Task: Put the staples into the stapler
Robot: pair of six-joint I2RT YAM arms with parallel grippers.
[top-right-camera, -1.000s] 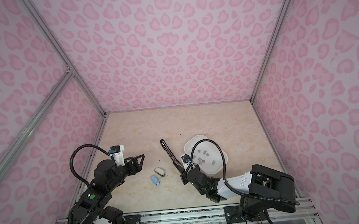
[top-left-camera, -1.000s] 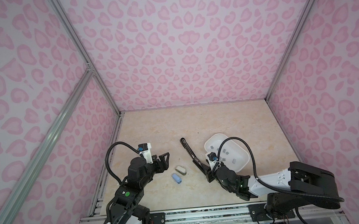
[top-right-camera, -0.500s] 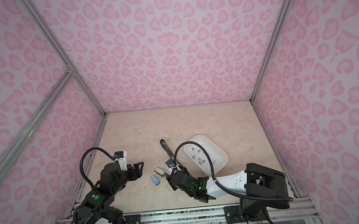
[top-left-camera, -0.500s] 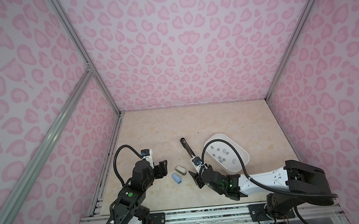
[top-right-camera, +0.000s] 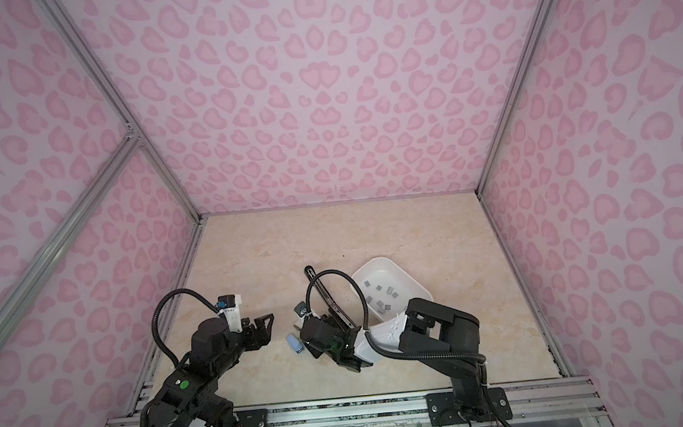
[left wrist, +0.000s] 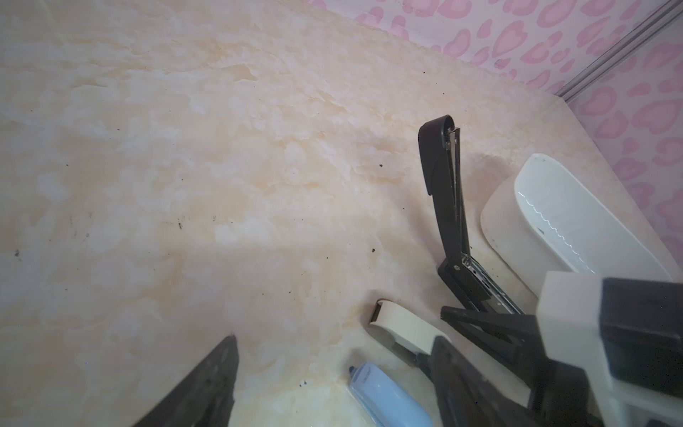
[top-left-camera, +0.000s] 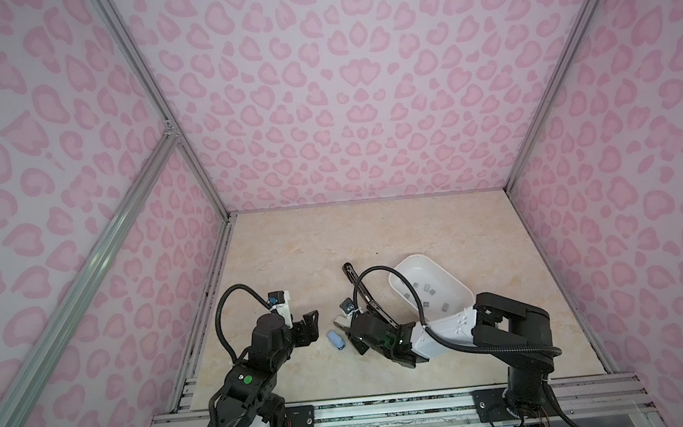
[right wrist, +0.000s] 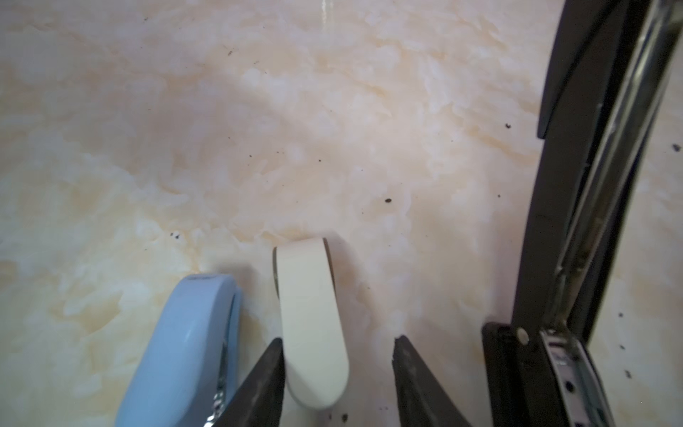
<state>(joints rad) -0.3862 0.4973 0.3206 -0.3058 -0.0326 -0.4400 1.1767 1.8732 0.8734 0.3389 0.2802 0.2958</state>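
A black stapler (top-left-camera: 366,298) (top-right-camera: 334,307) (left wrist: 449,207) lies opened flat on the table. Its metal channel (right wrist: 576,377) faces up. Several small grey staples (top-left-camera: 427,289) (top-right-camera: 379,288) lie in a white bin (top-left-camera: 455,278) (top-right-camera: 414,282) just right of it. My right gripper (right wrist: 339,342) is open and straddles the rear of a small cream stapler (right wrist: 310,314) (top-left-camera: 339,319). One finger touches the cream stapler and the other stands clear. My left gripper (left wrist: 334,344) (top-left-camera: 313,329) is open and empty, above the table, with a small blue stapler (left wrist: 384,395) (top-left-camera: 336,341) lying to the right of its fingers.
The cream and blue staplers lie side by side (right wrist: 184,344), left of the black stapler's hinge. The bin's outer wall (left wrist: 517,236) stands close beside the black stapler. Pink patterned walls enclose the table on three sides. A metal rail (top-left-camera: 347,414) runs along the front edge.
My right gripper has moved left from the black stapler's hinge end to the cream stapler. My left gripper has moved a little nearer the front, toward the blue stapler.
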